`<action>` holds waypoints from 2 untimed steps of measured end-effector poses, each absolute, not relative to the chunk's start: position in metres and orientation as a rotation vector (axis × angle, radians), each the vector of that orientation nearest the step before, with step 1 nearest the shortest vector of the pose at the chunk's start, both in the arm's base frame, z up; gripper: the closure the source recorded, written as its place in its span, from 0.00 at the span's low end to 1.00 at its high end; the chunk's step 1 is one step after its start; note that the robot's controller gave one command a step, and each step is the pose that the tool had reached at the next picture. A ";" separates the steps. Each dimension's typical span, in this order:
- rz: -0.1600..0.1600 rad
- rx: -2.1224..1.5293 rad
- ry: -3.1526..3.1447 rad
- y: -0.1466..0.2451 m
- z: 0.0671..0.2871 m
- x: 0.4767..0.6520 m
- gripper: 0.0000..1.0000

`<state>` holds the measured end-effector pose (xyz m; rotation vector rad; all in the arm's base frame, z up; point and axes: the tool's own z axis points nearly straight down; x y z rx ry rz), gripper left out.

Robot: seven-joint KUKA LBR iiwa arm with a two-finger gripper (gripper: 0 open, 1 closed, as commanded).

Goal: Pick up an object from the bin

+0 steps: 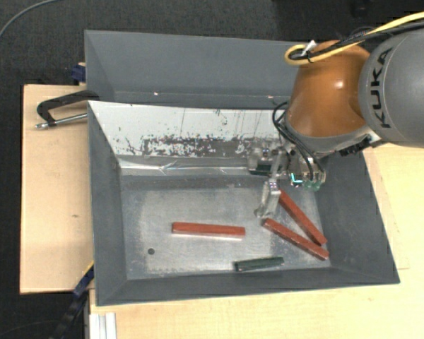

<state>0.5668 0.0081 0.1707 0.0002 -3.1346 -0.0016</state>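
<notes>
Camera view: gripper (270,205) low in bin (104,189), 3 o'clock side; spread or closed, cannot tell. Its tip sits at the near ends of the upper red stick (302,218) and lower red stick (295,239), which lie close together. Third red stick (208,229) at centre. Dark green stick (258,264) at 5 o'clock.

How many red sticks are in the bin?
3. One red stick lies mid-floor; two by the right wall, an upper one and a lower one. The arm could hide more.
</notes>
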 end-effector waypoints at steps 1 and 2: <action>-0.004 -0.039 -3.132 0.072 0.066 0.529 0.00; -0.002 -0.045 -3.141 0.069 0.070 0.532 1.00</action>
